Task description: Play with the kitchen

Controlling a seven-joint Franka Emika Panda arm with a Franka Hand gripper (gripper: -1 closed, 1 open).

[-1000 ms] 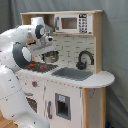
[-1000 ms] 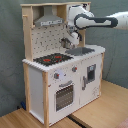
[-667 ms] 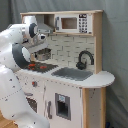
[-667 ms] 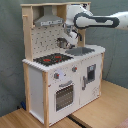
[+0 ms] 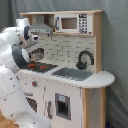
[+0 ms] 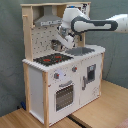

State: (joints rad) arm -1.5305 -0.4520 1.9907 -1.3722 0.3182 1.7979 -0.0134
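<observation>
— Where is the kitchen [image 6: 60, 75]?
— I see it standing on a wooden floor [image 6: 100, 112].
— And the claw [image 6: 63, 42]?
— It hangs over the counter's back edge, between hob [image 6: 53, 59] and sink [image 6: 81, 50]; its fingers are closed.

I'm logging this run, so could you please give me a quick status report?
Gripper hovering above the kitchen counter, between hob and sink; jaws closed. Small silver pot held. No obstruction visible on the counter.

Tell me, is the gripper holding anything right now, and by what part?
A small silver pot, by what part cannot be told: the gripper sits low over the kitchen counter, the pot at its tip small in both exterior views.
</observation>
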